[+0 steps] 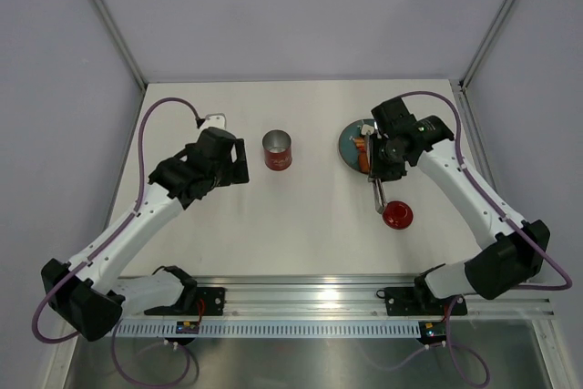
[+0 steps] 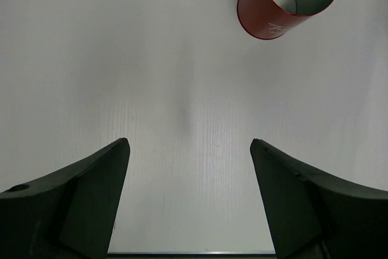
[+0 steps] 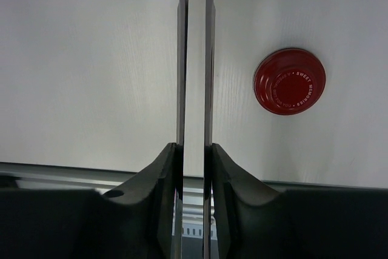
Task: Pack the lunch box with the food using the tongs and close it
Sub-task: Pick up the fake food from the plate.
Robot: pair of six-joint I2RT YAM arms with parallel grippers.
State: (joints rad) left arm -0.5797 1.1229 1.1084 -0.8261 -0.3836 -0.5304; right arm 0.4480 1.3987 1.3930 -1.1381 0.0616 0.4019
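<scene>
Left gripper (image 2: 189, 142): I read its fingers as spread wide, holding nothing. The small red cylindrical lunch box with a silvery inside (image 2: 285, 1) stands open at the upper right of that view.

Right gripper (image 3: 194, 147): clamped on the long thin silver tongs (image 3: 209, 59). The round red lid (image 3: 290, 81) lies to their right.

Top view, right of centre: the small orange-red food pieces (image 1: 363, 154) sit on the flat blue-grey round plate (image 1: 348, 141).

Lunch box (image 2: 262, 16): outside red and smooth with a soft gloss; inside silvery metal with a dull, brushed shine.
Lid (image 3: 289, 81): red, glossy and smooth, with fine pale lettering printed in a ring.
Tongs (image 3: 209, 59): thin silvery metal, polished, reflecting dark and light stripes.
Surface (image 2: 151, 89): white, matt, with a very fine grain.
Left tool (image 2: 189, 144): looks like black matt plastic.
Right tool (image 3: 194, 148): same black material, edges slightly shiny.
</scene>
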